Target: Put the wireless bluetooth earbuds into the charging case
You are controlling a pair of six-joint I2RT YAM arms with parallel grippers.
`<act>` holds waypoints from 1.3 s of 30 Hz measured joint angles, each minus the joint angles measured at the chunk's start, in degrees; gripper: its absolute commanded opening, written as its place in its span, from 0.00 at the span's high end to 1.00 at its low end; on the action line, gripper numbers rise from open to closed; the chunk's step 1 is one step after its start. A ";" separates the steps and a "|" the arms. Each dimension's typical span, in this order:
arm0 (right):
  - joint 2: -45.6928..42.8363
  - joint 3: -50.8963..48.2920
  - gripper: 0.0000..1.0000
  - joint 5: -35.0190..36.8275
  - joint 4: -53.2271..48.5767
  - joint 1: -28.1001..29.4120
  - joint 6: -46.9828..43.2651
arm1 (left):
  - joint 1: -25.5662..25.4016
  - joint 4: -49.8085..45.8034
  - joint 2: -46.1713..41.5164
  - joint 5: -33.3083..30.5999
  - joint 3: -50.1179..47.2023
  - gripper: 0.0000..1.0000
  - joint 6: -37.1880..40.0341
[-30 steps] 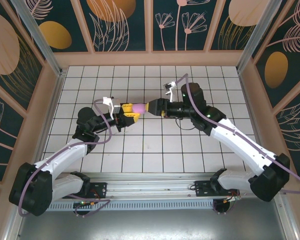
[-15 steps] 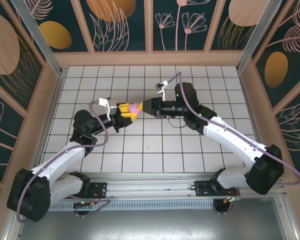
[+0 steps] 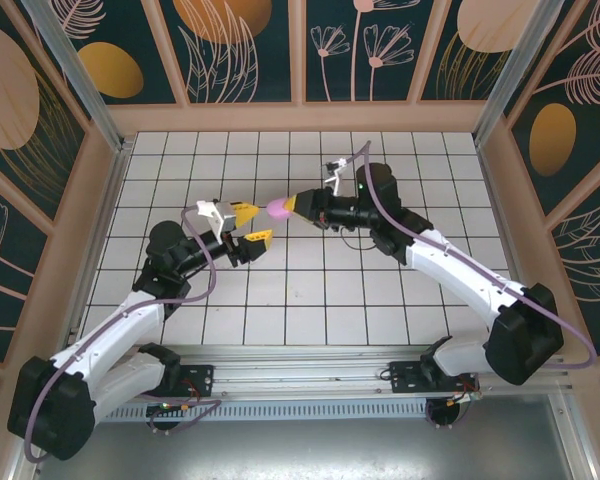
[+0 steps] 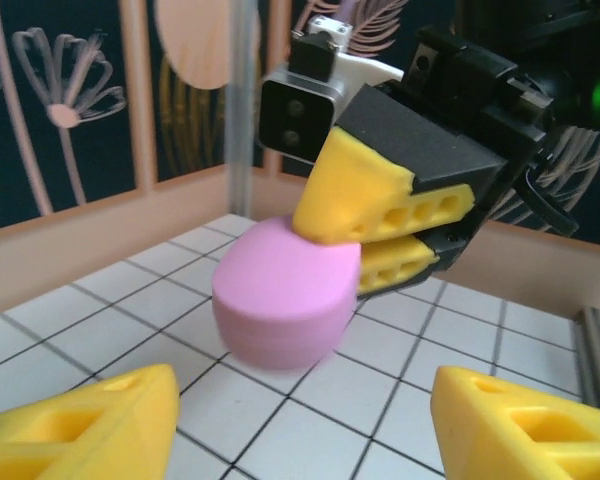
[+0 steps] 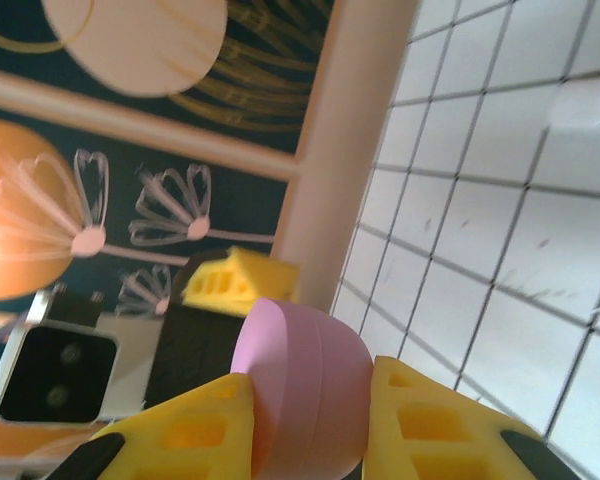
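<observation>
Right claw (image 3: 292, 206) pinches the lilac case (image 3: 278, 209) aloft, left claw (image 3: 251, 225) gapes empty; earbuds seemingly not inserted yet.

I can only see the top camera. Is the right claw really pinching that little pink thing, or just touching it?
Observer: Pinching. The right wrist view shows the pink case squeezed between both yellow fingers of the right gripper.
Operator: Is the other claw holding it too?
Observer: No. In the left wrist view the left gripper has its fingers spread wide, clear of the case.
Operator: Is the case open?
Observer: It looks closed. The left wrist view shows a thin seam around it and no gap.
</observation>
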 measured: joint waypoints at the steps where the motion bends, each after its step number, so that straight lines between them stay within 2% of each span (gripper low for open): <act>1: 0.46 -0.02 0.89 0.42 -0.24 -1.38 -0.35 | 0.00 -0.31 -1.03 -2.19 -0.61 0.25 0.50; 6: 4.50 -1.73 0.89 1.90 -0.11 -8.07 -2.05 | 0.00 -2.78 -4.26 -11.41 -2.97 0.23 3.10; 11: 14.60 -2.12 0.91 2.12 0.39 -13.46 -4.98 | 0.02 -5.16 -4.52 -16.72 -3.02 0.22 5.03; 20: 33.73 5.22 0.93 1.25 0.22 -19.74 -11.37 | 0.02 -5.84 -4.15 -19.93 -4.50 0.21 5.95; 26: 39.56 9.09 0.92 -0.02 0.63 -23.30 -13.55 | 0.07 -5.27 -1.36 -20.31 -4.70 0.21 6.03; 31: 42.69 12.59 0.92 -0.04 0.46 -24.11 -15.69 | 0.07 -4.02 1.64 -20.15 -4.90 0.21 6.01; 35: 43.10 13.20 0.83 0.11 -0.66 -24.11 -17.64 | 0.07 -3.39 2.97 -20.06 -4.90 0.21 6.01; 39: 43.10 14.23 0.63 1.09 -2.93 -24.09 -19.28 | 0.07 -2.91 3.19 -19.85 -4.90 0.21 5.99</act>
